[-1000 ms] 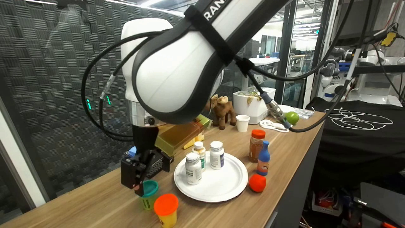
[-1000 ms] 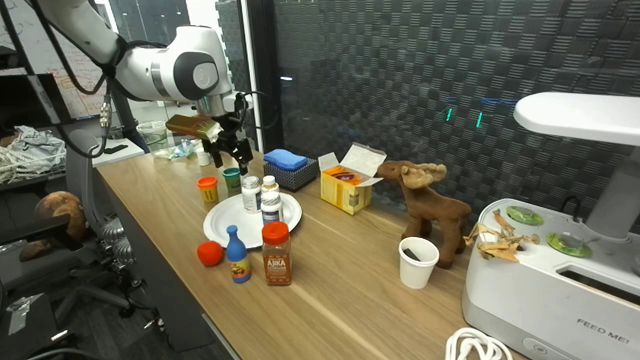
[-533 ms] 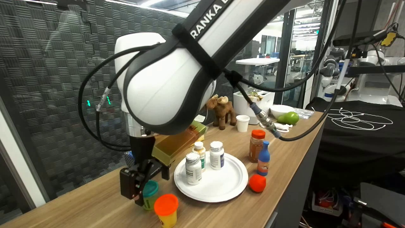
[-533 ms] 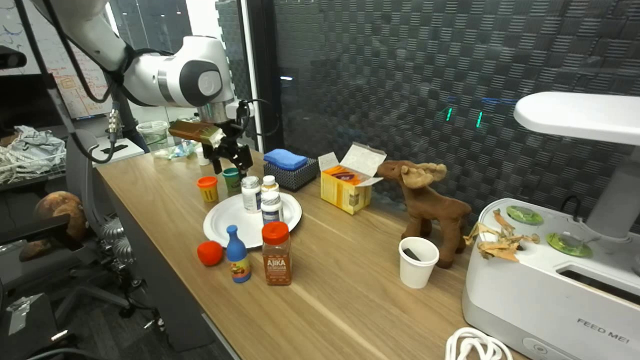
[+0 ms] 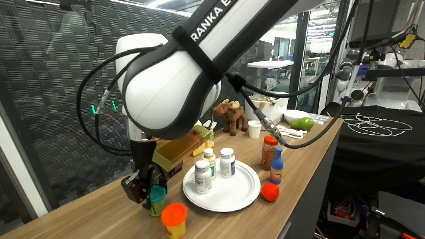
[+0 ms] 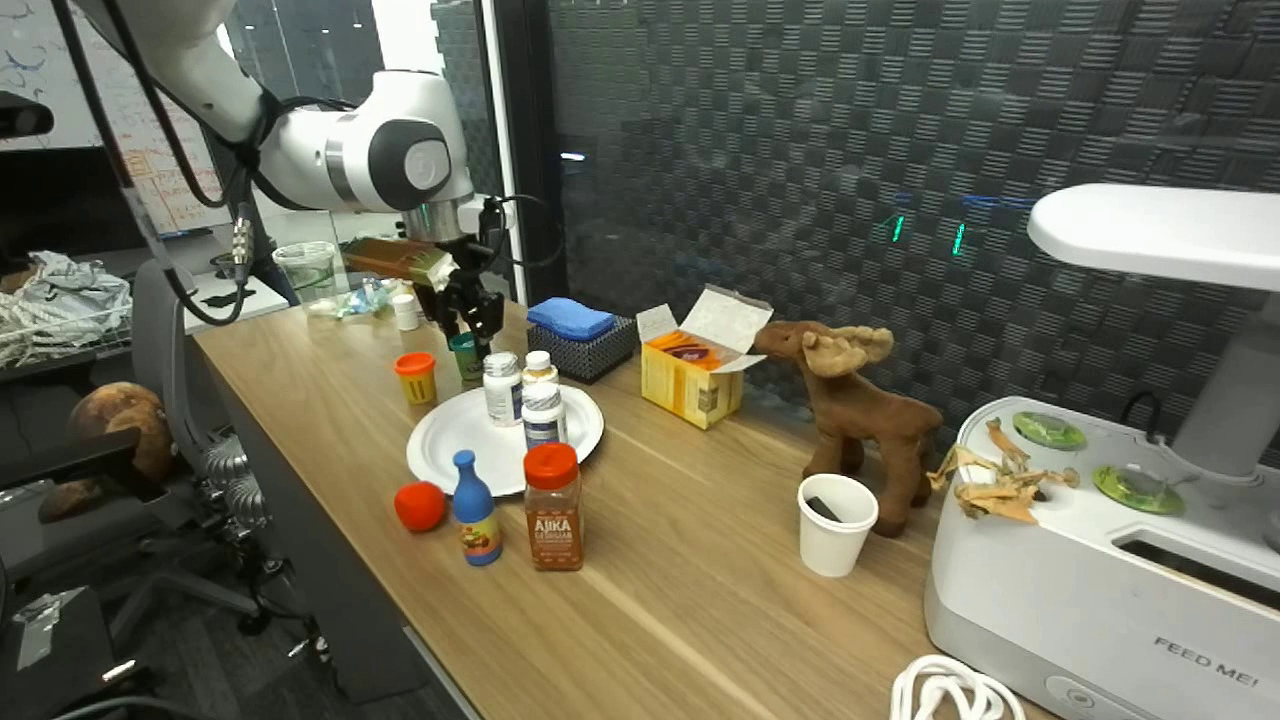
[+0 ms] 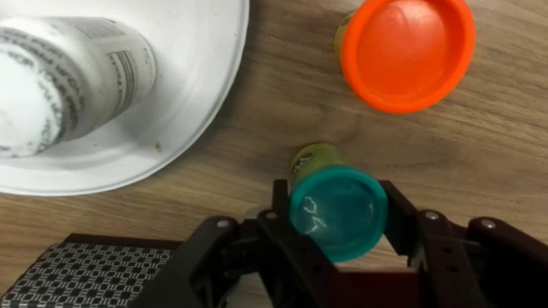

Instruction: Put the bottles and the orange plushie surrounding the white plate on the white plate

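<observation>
The claw (image 7: 336,194) has its jaws closed on the green tub (image 5: 158,207), one finger against each side of the teal lid (image 7: 340,214); whether the tub's base meets the surface (image 6: 650,560) I cannot tell; the tub is beside the white plate (image 5: 234,199), with the orange-lidded yellow tub (image 5: 175,220) near it; three white-capped pill bottles (image 5: 203,181) stand upright on the plate; on the plate's other side, in both exterior views, the orange-red plushie (image 6: 420,506), the blue bottle (image 6: 476,520) and the red-capped spice jar (image 6: 554,525) sit on the surface, the blue bottle in the middle; a brown toy moose (image 6: 865,420) stands well apart.
</observation>
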You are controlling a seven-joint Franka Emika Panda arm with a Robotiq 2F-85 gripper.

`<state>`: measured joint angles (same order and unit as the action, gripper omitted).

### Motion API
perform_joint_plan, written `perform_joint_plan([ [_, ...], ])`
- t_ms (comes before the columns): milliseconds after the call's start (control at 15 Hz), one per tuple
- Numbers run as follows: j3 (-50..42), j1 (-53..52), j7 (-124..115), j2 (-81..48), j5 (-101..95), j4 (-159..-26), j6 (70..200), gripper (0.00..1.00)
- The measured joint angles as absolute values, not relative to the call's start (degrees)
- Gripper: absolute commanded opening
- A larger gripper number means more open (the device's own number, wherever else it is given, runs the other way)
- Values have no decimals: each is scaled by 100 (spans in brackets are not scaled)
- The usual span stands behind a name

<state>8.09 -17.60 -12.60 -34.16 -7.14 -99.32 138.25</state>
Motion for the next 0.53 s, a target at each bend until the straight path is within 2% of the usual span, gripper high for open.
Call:
perform_joint_plan([
  [533, 511, -1923, -1559, -2979, -896, -9952, 13787, 28],
])
